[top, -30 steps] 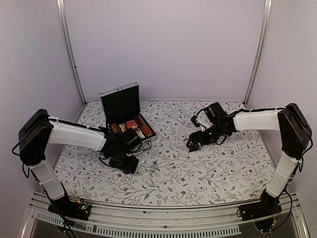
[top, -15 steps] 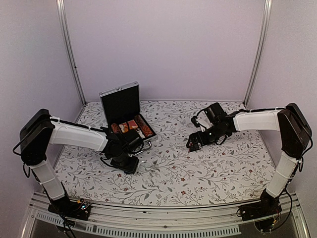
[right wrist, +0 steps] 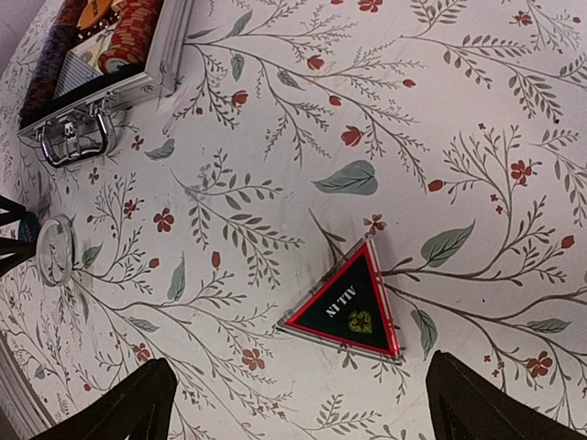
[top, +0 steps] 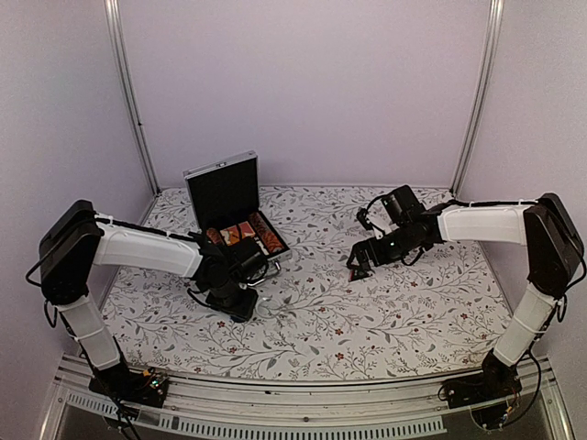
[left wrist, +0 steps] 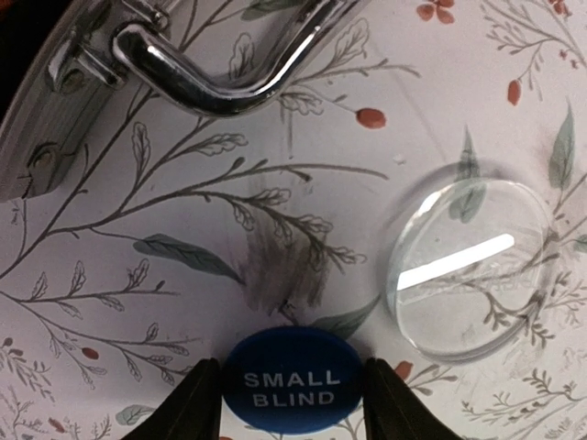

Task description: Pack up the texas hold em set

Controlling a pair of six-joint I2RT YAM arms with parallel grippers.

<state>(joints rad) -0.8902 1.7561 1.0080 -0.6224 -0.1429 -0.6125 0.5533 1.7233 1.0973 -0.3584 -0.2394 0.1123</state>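
The silver briefcase [top: 240,213] stands open at the back left with reddish chip rows and cards inside, and its chrome handle [left wrist: 220,71] faces the table's front. My left gripper [left wrist: 293,374] is down on the table in front of the handle, shut on a round blue "SMALL BLIND" token [left wrist: 295,385], with both fingers touching its edges. A clear round token [left wrist: 472,268] lies just to the right of it. My right gripper [right wrist: 300,367] hovers open over a black and red triangular "ALL IN" token [right wrist: 353,307], which lies flat on the cloth between the spread fingers.
A floral cloth [top: 367,321] covers the table. In the right wrist view the briefcase [right wrist: 119,55] and the clear round token [right wrist: 57,249] lie far to the left of the triangle. Metal posts and plain walls close in the back and sides.
My left jaws have closed in onto the blue token. My right jaws have spread a little wider, and the right arm has shifted slightly over the triangle.
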